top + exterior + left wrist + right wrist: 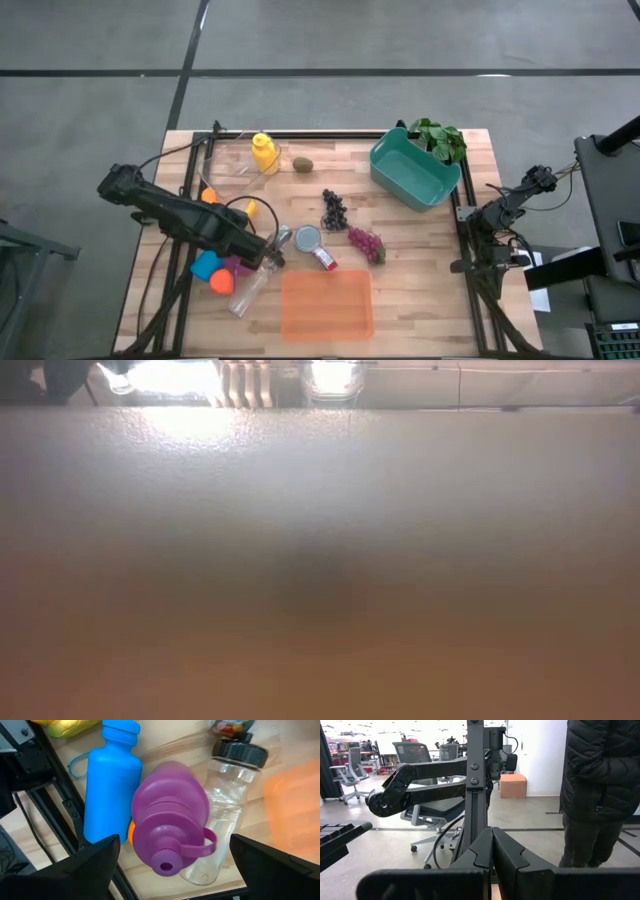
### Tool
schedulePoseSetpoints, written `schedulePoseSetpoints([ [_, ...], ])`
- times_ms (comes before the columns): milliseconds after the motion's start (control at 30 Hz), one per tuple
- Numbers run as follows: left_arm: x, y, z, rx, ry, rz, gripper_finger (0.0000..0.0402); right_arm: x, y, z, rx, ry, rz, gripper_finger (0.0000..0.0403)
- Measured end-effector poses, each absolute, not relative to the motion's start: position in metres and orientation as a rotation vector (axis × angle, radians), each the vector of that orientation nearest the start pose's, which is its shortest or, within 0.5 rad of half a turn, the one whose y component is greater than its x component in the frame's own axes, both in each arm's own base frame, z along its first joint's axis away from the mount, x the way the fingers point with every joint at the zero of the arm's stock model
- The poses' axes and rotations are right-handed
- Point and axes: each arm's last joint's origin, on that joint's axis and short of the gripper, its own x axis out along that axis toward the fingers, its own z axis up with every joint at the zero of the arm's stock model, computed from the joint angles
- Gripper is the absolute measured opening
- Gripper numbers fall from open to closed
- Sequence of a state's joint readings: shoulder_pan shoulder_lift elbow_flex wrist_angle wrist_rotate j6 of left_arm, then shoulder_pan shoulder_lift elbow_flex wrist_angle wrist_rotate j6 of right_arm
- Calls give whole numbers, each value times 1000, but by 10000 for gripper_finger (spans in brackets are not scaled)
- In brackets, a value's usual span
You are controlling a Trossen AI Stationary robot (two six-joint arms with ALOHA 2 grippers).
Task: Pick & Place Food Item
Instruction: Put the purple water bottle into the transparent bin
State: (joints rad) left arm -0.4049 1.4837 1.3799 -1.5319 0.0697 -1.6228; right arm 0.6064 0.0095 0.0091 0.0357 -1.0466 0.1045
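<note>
My left gripper (270,255) (175,865) hangs open, fingers pointing down, above a group of bottles lying at the table's near left. These are a blue bottle (107,785), a purple bottle (170,820) with a loop on its cap, and a clear bottle (225,805) with a black cap. Food lies further right: dark grapes (334,210), reddish grapes (366,243), a kiwi (302,164) and a leafy green (440,138). My right gripper (497,212) (492,852) waits shut at the table's right edge.
An orange tray (327,303) lies at the near middle and a teal bin (413,170) at the far right. A yellow bottle (263,152) stands at the far left. A tin (309,239) with a red item (325,258) sits by the left gripper. A person (600,790) stands beyond the table.
</note>
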Motion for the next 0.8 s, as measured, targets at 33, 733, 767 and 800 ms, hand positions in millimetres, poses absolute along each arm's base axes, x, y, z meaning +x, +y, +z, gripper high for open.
schedulePoseSetpoints([
  [33,220,-97,302,-943,1454,979,376,54,68,169,71,48,1653,8],
  [733,220,-98,289,-964,1479,976,376,54,68,169,71,48,1653,8],
  [767,220,-97,289,-959,1477,981,376,54,68,169,71,48,1653,8],
  [800,220,-97,287,-958,1477,983,376,54,68,169,71,48,1653,8],
])
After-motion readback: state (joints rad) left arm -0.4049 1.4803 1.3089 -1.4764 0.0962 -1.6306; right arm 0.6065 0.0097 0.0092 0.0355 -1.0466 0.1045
